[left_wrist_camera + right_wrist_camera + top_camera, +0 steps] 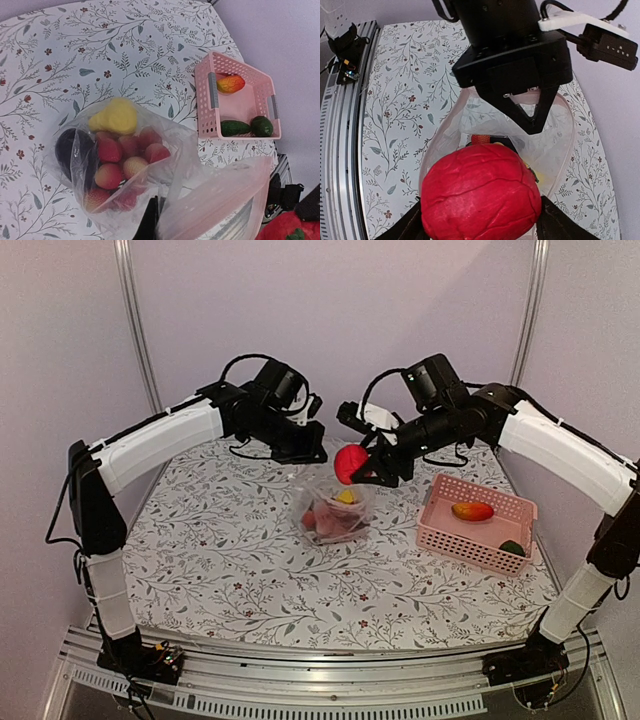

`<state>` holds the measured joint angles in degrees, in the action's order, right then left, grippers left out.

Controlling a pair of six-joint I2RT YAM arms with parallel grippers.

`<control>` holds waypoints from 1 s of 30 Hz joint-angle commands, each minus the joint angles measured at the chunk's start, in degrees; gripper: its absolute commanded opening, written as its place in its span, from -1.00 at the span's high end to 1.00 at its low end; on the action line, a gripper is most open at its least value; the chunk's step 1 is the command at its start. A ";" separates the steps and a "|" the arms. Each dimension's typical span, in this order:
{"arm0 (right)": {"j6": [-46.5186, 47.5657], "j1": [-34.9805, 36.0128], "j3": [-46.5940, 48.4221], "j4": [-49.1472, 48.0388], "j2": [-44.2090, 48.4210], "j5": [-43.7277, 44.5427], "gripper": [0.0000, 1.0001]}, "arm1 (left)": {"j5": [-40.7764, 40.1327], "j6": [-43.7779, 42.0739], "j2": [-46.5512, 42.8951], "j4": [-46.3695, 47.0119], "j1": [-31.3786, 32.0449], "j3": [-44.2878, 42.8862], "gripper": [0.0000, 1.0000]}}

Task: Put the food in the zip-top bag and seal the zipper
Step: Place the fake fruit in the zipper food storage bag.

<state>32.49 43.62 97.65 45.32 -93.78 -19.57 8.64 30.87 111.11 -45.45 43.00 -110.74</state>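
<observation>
Now right hand (358, 466) spread around one red round fruit (480, 195), above the zip-top bag (335, 508), mouth open. Left hand (534, 125) pinched tight on bag rim. Bag, mid-worktop (220, 560), holds one yellow piece (115, 116), one eggplant (67, 147), several reddish pieces (109, 150). Pink basket (202, 107): one orange-red piece (230, 83), two green pieces (235, 128) (262, 126).

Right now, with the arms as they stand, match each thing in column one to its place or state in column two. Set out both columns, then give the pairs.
Column one:
1. red toy fruit
2. yellow toy fruit
3. orange-red toy piece
4. left claw

Column two:
A. lying in the pink basket
B. inside the zip-top bag
C. gripped in the right claw above the bag's mouth
D. shut on the bag's rim

Pairs: 1-C, 2-B, 3-A, 4-D
</observation>
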 commanded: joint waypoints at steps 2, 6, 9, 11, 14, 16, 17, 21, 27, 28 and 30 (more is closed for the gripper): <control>0.65 0.85 -0.21 -3.55 -1.93 4.73 -0.64 | 0.41 0.24 -1.23 1.42 -0.63 1.56 1.00; -0.64 0.77 1.36 -3.26 -1.37 4.08 -0.79 | 0.41 0.02 -1.19 1.42 -0.64 1.84 1.00; -1.26 0.73 1.21 -2.98 -0.12 4.67 -0.81 | 0.41 -0.09 -1.19 1.57 -0.64 1.86 1.00; -1.67 -0.01 0.56 -2.95 1.06 4.68 -0.80 | 0.33 -0.11 -1.24 1.66 -0.64 1.92 1.00; -2.67 -4.14 -0.89 -2.63 2.92 2.44 -0.74 | 0.38 -0.26 -1.23 1.77 -0.62 2.10 1.00; -3.73 -7.85 -1.96 -2.31 3.98 0.65 -0.69 | 0.41 -0.31 -1.18 1.77 -0.60 2.19 1.00; -4.18 -9.90 -2.54 -2.03 4.36 -0.08 -0.66 | 0.41 -0.44 -1.23 1.77 -0.66 2.19 1.00; -4.89 -17.38 -7.10 -1.53 6.36 -0.35 -0.60 | 0.41 -0.53 -1.20 1.77 -0.73 2.36 1.00; -3.14 -30.00 -13.82 -1.51 7.02 -3.06 -0.54 | 0.94 -0.90 -0.63 2.23 -0.73 1.94 1.00; -2.35 -31.35 -14.99 -1.55 6.59 -2.61 -0.52 | 1.12 -0.99 -0.36 2.20 -0.78 1.68 1.00; 0.96 -33.83 -17.45 -1.55 6.21 -1.70 -0.48 | 1.41 -0.99 -0.02 2.21 -0.74 1.30 1.00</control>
<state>29.69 13.85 83.96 42.59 -87.20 -20.69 8.95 30.87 111.11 -44.27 43.00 -109.01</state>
